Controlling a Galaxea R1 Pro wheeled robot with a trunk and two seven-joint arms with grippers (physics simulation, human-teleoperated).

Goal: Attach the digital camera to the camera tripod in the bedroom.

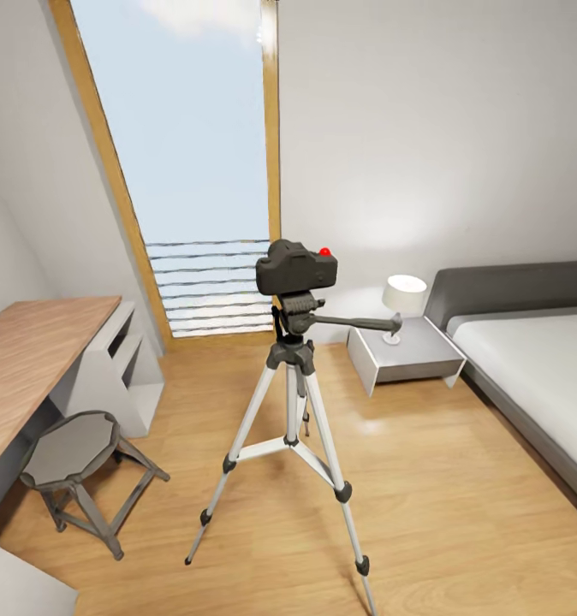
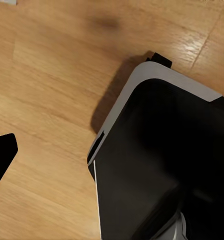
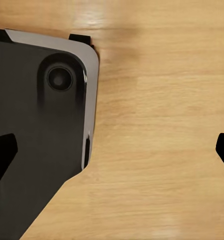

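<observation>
Head view: digital camera [image 1: 295,266] sits on top of the camera tripod [image 1: 290,402], on the pan head, mid-room on the wood floor [image 1: 425,479] of the bedroom. No gap visible between camera base and head plate; the camera looks seated and level. Judged from this, the attachment appears done or nearly so.

Orientation: camera body's long axis runs left–right across the view, roughly level. Red dot on top at its right end. Which face carries the lens I cannot tell. Tripod column stands upright, three legs splayed, feet on the floor. The long side handle [image 1: 357,322] points right and slightly downward, toward the nightstand [image 1: 406,355].

Surroundings: table [image 1: 32,359] and stool [image 1: 74,466] at near left, window [image 1: 194,171] far behind, bed [image 1: 537,368] at right.

Grippers: right wrist view looks down at the floor and the robot's dark base; two dark tips of the right gripper [image 3: 112,155] sit at opposite edges of that picture, fingers well apart, nothing between them. Left wrist view: one dark tip of the left gripper [image 2: 2,155] at the edge, other not visible; state cannot be told.

Doing the step well: keep both arms low and clear of the legs; a nudge to a leg or the handle could tip the tripod. Verify seating before backing off.
</observation>
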